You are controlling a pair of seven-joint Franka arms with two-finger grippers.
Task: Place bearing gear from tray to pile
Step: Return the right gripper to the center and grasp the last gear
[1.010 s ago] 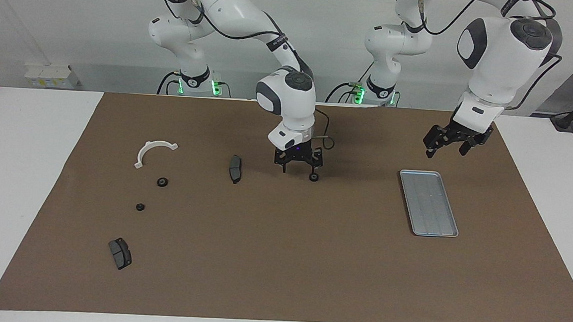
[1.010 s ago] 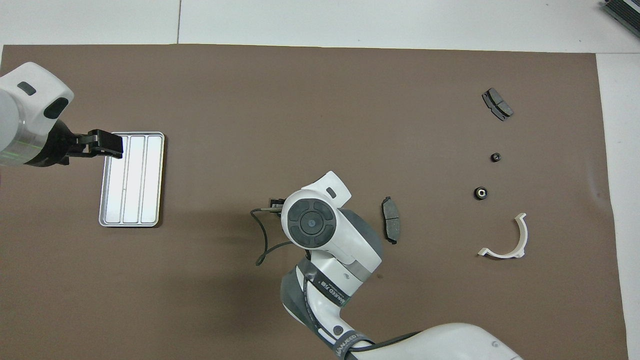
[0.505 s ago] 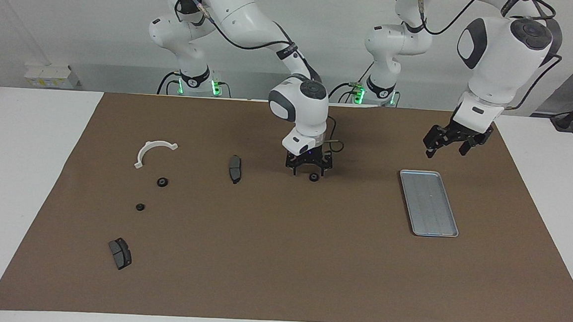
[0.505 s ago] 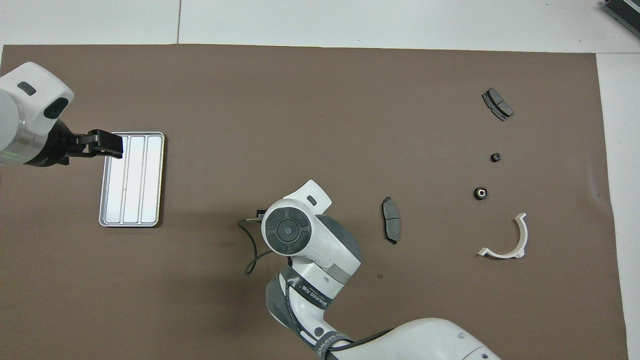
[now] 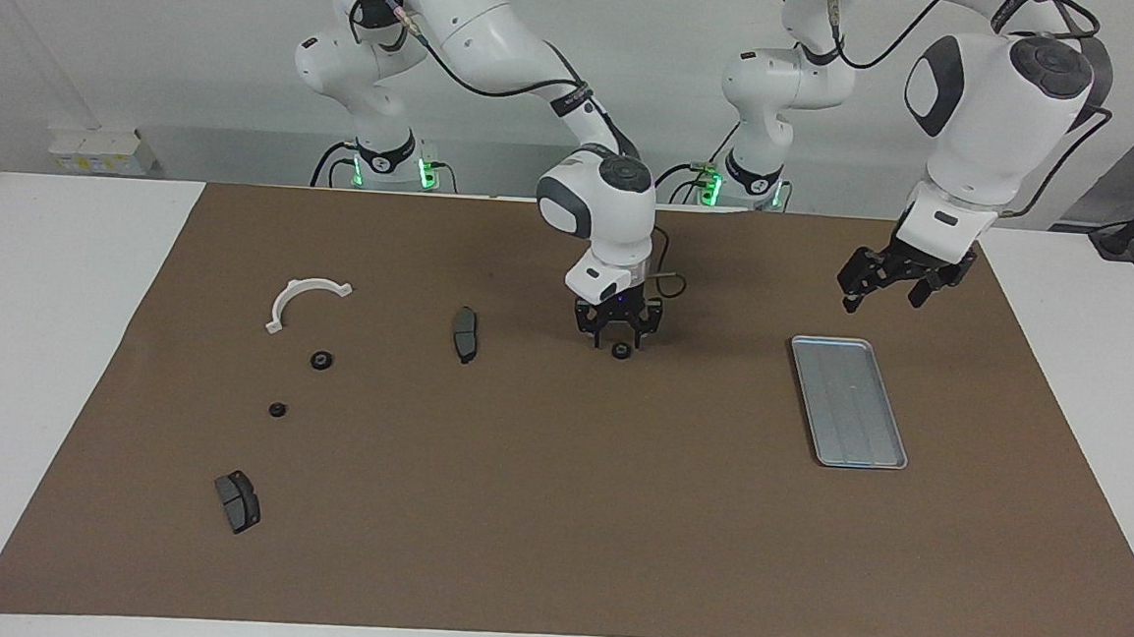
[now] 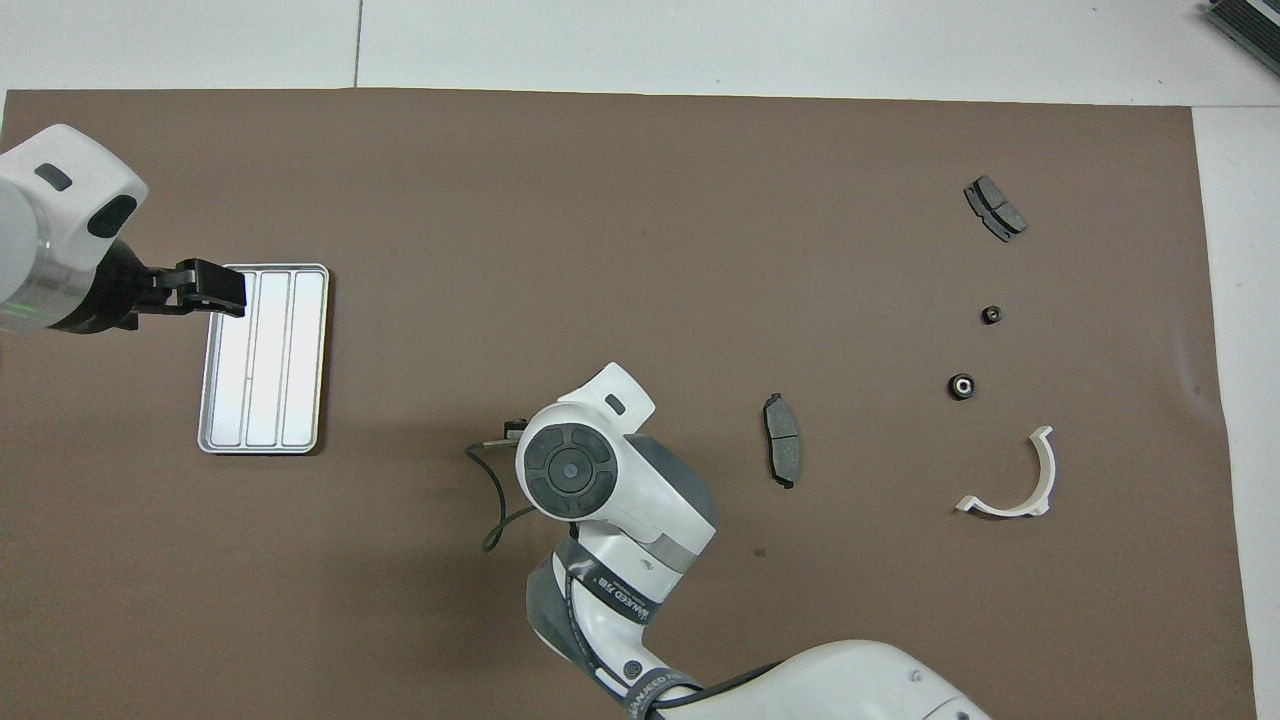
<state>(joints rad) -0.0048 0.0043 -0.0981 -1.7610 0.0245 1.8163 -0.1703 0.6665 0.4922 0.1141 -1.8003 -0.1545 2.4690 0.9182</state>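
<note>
A small black bearing gear (image 5: 621, 351) lies on the brown mat near the table's middle. My right gripper (image 5: 618, 337) is open and low over it, one finger on each side; I cannot tell if they touch it. In the overhead view the right arm's hand hides the gear. The silver ribbed tray (image 5: 848, 402) lies empty toward the left arm's end; it also shows in the overhead view (image 6: 265, 358). My left gripper (image 5: 884, 287) waits open in the air beside the tray (image 6: 205, 287).
The pile is scattered toward the right arm's end: a white half-ring bracket (image 5: 303, 297), two small black gears (image 5: 321, 360) (image 5: 277, 409), and a dark brake pad (image 5: 238, 500). Another brake pad (image 5: 465, 333) lies closer to the gear.
My right gripper has shifted toward the left arm's end, from beside the gear to over it. The gear has stayed in place. The left arm has not moved.
</note>
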